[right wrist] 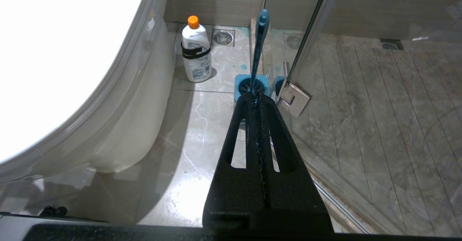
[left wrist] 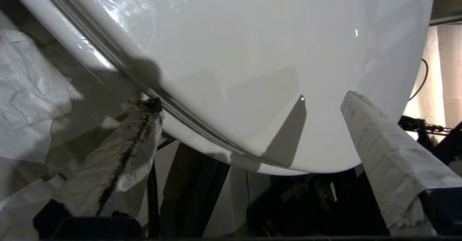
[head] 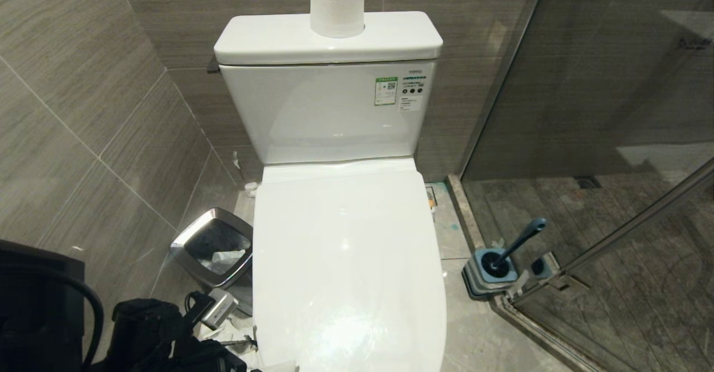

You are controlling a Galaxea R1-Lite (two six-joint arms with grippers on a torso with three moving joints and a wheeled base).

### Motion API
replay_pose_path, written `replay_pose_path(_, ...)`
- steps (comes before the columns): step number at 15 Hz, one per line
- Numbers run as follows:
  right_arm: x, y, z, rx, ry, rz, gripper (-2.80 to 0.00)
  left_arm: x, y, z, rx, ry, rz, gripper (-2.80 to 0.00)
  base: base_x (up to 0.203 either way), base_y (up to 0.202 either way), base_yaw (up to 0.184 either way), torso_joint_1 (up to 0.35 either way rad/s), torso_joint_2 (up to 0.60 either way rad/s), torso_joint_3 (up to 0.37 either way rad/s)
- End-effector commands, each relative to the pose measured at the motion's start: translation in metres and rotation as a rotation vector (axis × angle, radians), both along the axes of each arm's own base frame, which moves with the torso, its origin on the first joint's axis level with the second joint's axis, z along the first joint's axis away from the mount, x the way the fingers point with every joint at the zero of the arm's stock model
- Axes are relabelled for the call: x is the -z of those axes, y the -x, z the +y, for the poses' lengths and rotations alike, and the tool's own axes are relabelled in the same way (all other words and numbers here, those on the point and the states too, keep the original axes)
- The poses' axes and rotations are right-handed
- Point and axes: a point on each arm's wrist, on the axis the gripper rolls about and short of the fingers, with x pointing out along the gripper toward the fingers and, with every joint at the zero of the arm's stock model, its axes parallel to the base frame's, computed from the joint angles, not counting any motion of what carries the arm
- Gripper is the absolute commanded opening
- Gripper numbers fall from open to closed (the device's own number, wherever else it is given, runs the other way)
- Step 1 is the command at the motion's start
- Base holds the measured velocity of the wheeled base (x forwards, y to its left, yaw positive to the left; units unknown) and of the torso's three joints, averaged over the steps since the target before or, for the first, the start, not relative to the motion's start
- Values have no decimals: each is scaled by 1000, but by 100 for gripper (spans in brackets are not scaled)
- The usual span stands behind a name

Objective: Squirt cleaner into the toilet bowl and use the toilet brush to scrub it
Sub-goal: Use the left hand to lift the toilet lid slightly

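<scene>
The white toilet's lid is down, so the inside of the toilet bowl is hidden; its outer side shows in the right wrist view. My left gripper is open at the lid's front left edge, its tape-wrapped fingers spread either side of the rim, holding nothing. The left arm sits low at the left. The cleaner, a white bottle with an orange cap, stands on the floor beside the toilet. The toilet brush leans in its blue holder by the glass door. My right gripper is shut and empty.
A steel waste bin with paper inside stands left of the toilet. A paper roll sits on the cistern. The glass shower door and its hinge close off the right side. Crumpled tissue lies on the floor.
</scene>
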Motion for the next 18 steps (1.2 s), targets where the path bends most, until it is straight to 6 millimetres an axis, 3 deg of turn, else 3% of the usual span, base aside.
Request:
replay_pose_path(1, 0, 0, 0, -2, 0, 1, -280, 3, -2, 1, -5, 1, 1, 0, 0, 0, 0, 0, 0, 0)
replay_pose_path(4, 0, 0, 0, -1, 0, 1, -280, 3, -4, 5, -21, 1, -2, 0, 0, 0, 0, 0, 0, 0)
replay_pose_path(12, 0, 0, 0, -2, 0, 2, -280, 16, -4, -10, 43, 2, 18, 0, 0, 0, 0, 0, 0, 0)
replay_pose_path(18, 0, 0, 0, -1, 0, 2, -280, 9, -2, -19, 58, 78, 27, 0, 0, 0, 0, 0, 0, 0)
